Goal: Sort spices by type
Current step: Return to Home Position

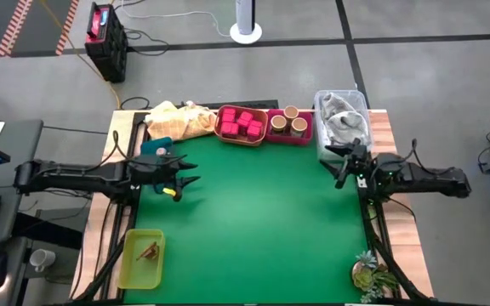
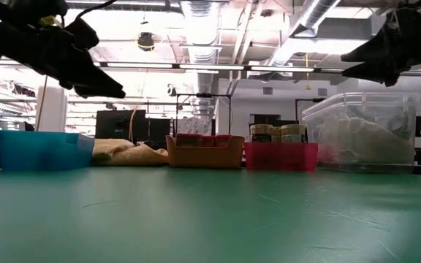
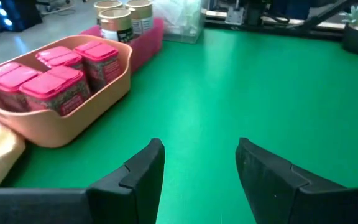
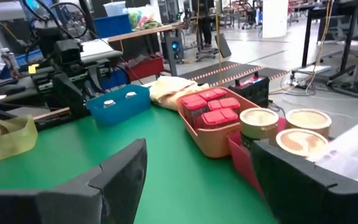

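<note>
Sorting looks finished: pink-red cube boxes [image 1: 242,124] fill the orange tray [image 3: 73,121], wooden jars [image 1: 289,121] just beside it. Left gripper [image 1: 196,172] and right gripper [image 1: 334,166] hover clear of it, fingers wide and empty, probably parking.

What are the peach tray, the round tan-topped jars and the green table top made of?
The peach tray looks like moulded plastic: smooth wall, rounded rim, soft sheen. The round jars have tan tops that look like wood, though plastic is possible; their sides carry labels. The green table top seems a matte mat or coated board, only faintly reflective.
</note>
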Controlling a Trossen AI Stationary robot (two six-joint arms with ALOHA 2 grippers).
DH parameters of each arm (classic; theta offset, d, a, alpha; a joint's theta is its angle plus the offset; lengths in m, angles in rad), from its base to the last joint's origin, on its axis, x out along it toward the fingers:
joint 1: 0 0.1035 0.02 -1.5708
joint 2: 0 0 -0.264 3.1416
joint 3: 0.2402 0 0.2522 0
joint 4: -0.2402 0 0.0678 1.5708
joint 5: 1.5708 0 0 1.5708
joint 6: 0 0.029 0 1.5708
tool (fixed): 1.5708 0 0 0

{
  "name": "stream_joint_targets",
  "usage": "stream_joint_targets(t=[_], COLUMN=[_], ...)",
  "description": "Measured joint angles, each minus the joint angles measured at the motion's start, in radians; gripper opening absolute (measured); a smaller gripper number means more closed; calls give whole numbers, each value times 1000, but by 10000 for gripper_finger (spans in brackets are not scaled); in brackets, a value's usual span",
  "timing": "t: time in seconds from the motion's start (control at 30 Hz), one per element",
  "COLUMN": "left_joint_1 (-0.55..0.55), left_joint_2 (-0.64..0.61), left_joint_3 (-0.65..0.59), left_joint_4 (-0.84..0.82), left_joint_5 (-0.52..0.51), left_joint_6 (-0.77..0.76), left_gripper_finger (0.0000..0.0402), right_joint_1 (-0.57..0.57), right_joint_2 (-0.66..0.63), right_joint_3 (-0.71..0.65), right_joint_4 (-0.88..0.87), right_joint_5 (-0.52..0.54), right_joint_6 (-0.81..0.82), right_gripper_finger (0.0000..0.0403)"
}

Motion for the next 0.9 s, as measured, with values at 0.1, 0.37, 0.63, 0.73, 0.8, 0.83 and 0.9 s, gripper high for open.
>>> stream_joint_targets(t=[0.1,0.37,0.63,0.73,0.8,0.83,0.9], left_joint_1=[-24,-109,-189,-213,-227,-235,-252], left_joint_2=[-44,-186,-334,-373,-387,-391,-395], left_joint_3=[-24,-108,-119,-119,-122,-132,-158], left_joint_4=[-10,-23,-111,-131,-132,-109,-75], left_joint_5=[-41,-161,-202,-219,-230,-232,-233], left_joint_6=[-15,-35,-40,-35,-35,-35,-37], left_gripper_finger=[187,187,187,187,187,187,187], right_joint_1=[0,0,1,1,2,5,18], right_joint_2=[-53,-96,-99,-99,-100,-100,-100], right_joint_3=[0,8,7,-33,-85,-113,-174], right_joint_4=[-62,-170,-168,-81,23,75,186], right_joint_5=[4,78,78,81,81,82,81], right_joint_6=[19,52,55,41,11,-4,-37], right_gripper_finger=[312,312,312,312,312,312,312])
